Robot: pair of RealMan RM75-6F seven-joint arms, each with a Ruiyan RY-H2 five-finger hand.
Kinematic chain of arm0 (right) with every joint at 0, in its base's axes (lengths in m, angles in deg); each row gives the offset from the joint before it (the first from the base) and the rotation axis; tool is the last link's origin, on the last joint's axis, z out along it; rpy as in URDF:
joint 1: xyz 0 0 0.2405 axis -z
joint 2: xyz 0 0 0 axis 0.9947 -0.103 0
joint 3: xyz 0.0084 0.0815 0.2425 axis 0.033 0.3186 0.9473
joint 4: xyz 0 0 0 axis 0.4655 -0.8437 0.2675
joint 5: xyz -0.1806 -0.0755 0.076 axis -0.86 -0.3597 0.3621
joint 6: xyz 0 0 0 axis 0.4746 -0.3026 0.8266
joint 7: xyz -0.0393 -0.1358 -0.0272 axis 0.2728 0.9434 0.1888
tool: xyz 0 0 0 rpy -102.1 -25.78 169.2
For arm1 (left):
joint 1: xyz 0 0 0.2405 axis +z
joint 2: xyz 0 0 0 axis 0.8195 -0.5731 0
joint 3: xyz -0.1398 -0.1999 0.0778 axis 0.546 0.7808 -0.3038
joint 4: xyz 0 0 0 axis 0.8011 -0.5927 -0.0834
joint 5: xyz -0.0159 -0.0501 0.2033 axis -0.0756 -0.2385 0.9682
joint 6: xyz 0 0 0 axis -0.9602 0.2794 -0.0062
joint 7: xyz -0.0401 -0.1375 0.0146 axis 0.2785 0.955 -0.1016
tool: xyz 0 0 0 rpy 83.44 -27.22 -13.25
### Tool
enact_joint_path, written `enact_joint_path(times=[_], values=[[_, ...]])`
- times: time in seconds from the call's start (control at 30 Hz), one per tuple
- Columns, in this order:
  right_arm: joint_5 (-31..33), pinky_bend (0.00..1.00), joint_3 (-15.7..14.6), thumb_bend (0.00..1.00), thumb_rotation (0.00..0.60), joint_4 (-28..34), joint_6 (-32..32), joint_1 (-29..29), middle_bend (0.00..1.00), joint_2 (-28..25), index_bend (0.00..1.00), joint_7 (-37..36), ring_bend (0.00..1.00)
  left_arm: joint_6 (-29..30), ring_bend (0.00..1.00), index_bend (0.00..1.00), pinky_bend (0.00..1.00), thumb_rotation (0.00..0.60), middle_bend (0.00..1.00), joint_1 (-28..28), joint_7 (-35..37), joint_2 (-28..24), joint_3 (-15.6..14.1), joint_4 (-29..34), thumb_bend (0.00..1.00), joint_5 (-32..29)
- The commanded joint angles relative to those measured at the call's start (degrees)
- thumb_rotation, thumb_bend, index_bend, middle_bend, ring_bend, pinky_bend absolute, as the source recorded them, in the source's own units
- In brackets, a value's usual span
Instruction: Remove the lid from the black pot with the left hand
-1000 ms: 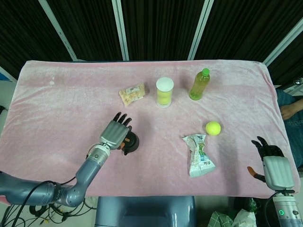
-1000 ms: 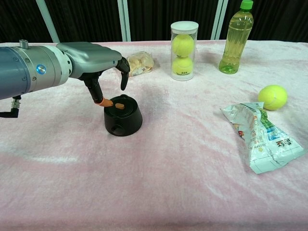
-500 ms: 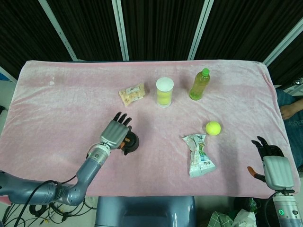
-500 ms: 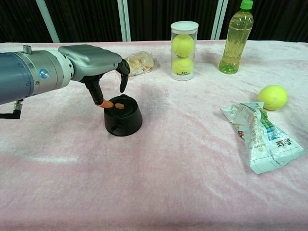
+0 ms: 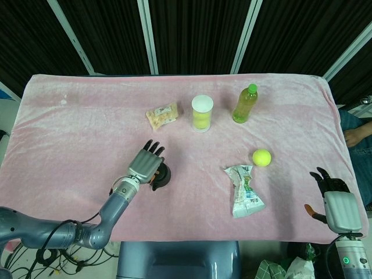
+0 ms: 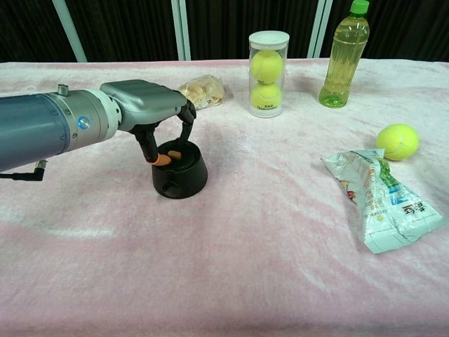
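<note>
The black pot (image 5: 162, 176) (image 6: 181, 177) stands on the pink cloth at the front left, its lid (image 6: 186, 159) resting on it. A small orange knob (image 6: 175, 154) shows on top of the lid. My left hand (image 5: 145, 163) (image 6: 144, 107) arches over the pot. Its thumb tip touches the lid left of the knob and its fingers reach down behind the knob, with a gap still visible around it. Only the head view shows my right hand (image 5: 337, 203), which hangs open with spread fingers over the table's front right corner and holds nothing.
Behind the pot lie a snack packet (image 6: 203, 91), a clear tube of tennis balls (image 6: 269, 74) and a green bottle (image 6: 342, 56). To the right are a loose tennis ball (image 6: 397, 142) and a crumpled snack bag (image 6: 379, 200).
My left hand has moved right and down over the pot. Its fingers have curled down around the lid knob and the thumb tip now touches the lid. The right hand has not moved.
</note>
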Motion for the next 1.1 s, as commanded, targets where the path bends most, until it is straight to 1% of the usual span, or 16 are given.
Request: enact_joint_path(times=[0.03,0.17,0.4,0.7,0.9,1.1], values=[[-0.08,0.21,-0.03,0.11,0.600,-0.01,-0.02,0.00,0.11,-0.02,0.19,-0.01,0.28,0.06,0.00,0.48,0.00,0.600,0.12,-0.04,-0.02,0.31,0.04,-0.30,0.31,0.06],[-0.13,0.21,-0.08,0.11,0.600,-0.01,0.01,0.00,0.11,-0.01,0.19,-0.05,0.28,0.00,0.00,0.49,0.00,0.600,0.13,-0.18,-0.31,0.78,0.00,-0.77,0.32,-0.08],[0.03,0.21,-0.01,0.11,0.600,-0.01,0.02,0.01,0.11,-0.09,0.19,-0.14,0.28,-0.14,0.00,0.52,0.00,0.600,0.13,-0.44,-1.25,1.34,-0.21,-1.33,0.38,-0.96],[0.27,0.21,0.07,0.11,0.600,0.07,0.09,0.02,0.11,-0.15,0.19,-0.40,0.28,0.54,0.00,0.54,0.00,0.600,0.13,-0.70,-2.58,1.41,-0.24,-0.94,0.41,-1.93],[0.12,0.21,0.00,0.11,0.600,0.07,0.13,-0.01,0.11,-0.13,0.19,-0.40,0.28,1.39,0.00,0.55,0.00,0.600,0.13,-0.55,-2.36,1.22,0.26,-0.56,0.43,-1.79],[0.08,0.21,0.01,0.11,0.600,0.04,0.02,0.02,0.11,-0.10,0.19,-0.41,0.28,2.49,0.00,0.55,0.00,0.600,0.13,0.20,0.85,-0.26,2.19,2.08,0.43,0.81]])
